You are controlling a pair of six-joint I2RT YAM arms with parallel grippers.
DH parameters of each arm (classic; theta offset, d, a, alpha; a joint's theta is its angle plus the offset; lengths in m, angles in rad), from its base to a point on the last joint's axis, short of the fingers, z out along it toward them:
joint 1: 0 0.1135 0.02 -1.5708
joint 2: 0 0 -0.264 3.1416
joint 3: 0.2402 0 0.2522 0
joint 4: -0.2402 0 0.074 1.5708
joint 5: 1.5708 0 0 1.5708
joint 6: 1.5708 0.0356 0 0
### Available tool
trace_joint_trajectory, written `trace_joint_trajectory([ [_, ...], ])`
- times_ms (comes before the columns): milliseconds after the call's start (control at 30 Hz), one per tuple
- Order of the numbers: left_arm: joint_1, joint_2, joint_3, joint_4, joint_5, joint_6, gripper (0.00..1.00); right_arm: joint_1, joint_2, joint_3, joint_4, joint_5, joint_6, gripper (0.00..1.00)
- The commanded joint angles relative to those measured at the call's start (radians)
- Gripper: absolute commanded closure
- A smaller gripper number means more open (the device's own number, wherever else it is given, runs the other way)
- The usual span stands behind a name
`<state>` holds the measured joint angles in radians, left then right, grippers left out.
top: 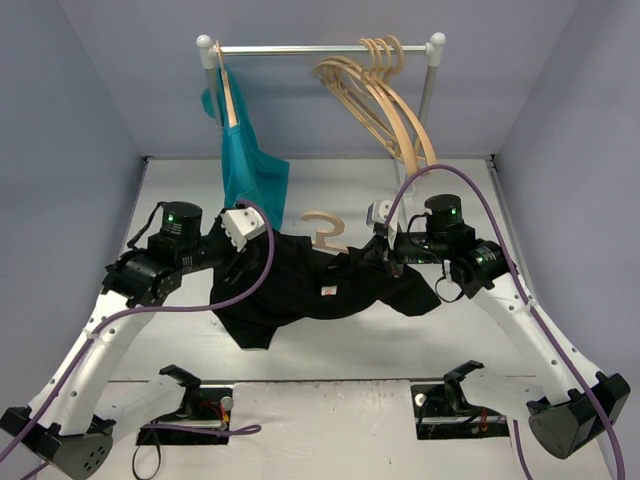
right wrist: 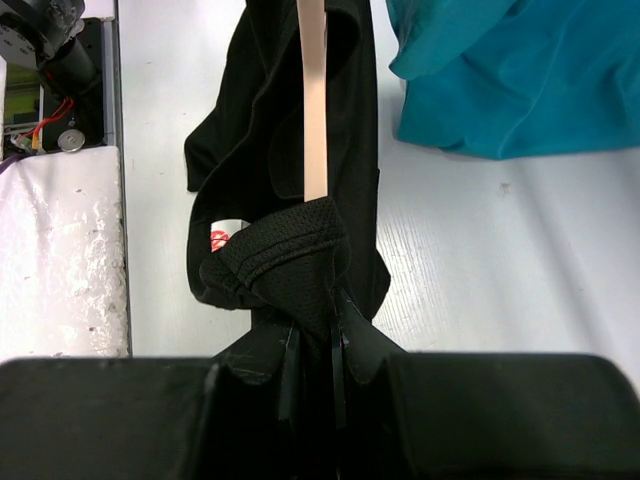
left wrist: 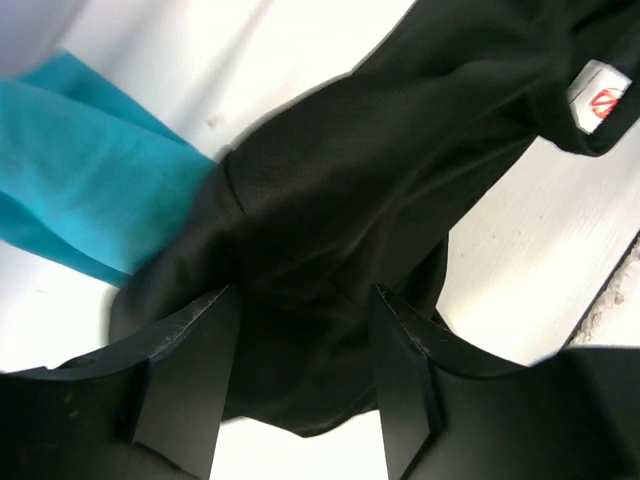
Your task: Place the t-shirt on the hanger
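Note:
The black t-shirt (top: 300, 290) is bunched across the middle of the table between my two arms, its white label (top: 327, 291) showing. The pale wooden hanger sticks its hook (top: 322, 230) out above the shirt, and one arm of the hanger (right wrist: 312, 110) runs inside the cloth. My right gripper (right wrist: 322, 325) is shut on a fold of the t-shirt's (right wrist: 290, 260) ribbed edge, to the right of the label. My left gripper (left wrist: 300, 295) stands open at the shirt's left shoulder. Its fingers (left wrist: 190, 370) are apart, with loose black cloth (left wrist: 380, 170) hanging between and beyond them.
A teal garment (top: 250, 165) hangs from the rack rail (top: 320, 48) at the back left, reaching down to the table beside the shirt (left wrist: 80, 170). Several spare wooden hangers (top: 385, 90) hang at the rail's right. Purple cables loop over both arms.

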<state>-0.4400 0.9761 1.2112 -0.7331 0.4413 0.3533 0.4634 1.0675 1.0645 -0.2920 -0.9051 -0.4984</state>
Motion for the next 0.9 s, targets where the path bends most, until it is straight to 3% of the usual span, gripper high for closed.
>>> trace_joint_trajectory([
  [0, -0.016, -0.039, -0.027, 0.15, -0.062, -0.081, 0.5, -0.009, -0.004, 0.054, 0.08, -0.046, 0.008, 1.0],
  [100, -0.035, -0.061, -0.059, 0.197, -0.107, -0.11, 0.51, -0.011, 0.001, 0.054, 0.08, -0.05, 0.008, 1.0],
  [233, -0.048, -0.067, -0.084, 0.229, -0.158, -0.123, 0.66, -0.012, 0.008, 0.062, 0.081, -0.064, 0.012, 1.0],
  [400, -0.048, -0.06, -0.086, 0.279, -0.22, -0.156, 0.75, -0.012, 0.007, 0.073, 0.082, -0.083, 0.019, 1.0],
  [433, -0.048, -0.059, -0.088, 0.293, -0.23, -0.163, 0.78, -0.012, 0.005, 0.074, 0.082, -0.082, 0.02, 1.0],
  [533, -0.049, -0.057, -0.09, 0.33, -0.242, -0.184, 1.0, -0.012, 0.002, 0.072, 0.083, -0.077, 0.021, 1.0],
  [867, -0.047, -0.075, 0.017, 0.328, -0.357, -0.159, 1.0, -0.017, 0.002, 0.044, 0.083, 0.005, 0.057, 1.0],
])
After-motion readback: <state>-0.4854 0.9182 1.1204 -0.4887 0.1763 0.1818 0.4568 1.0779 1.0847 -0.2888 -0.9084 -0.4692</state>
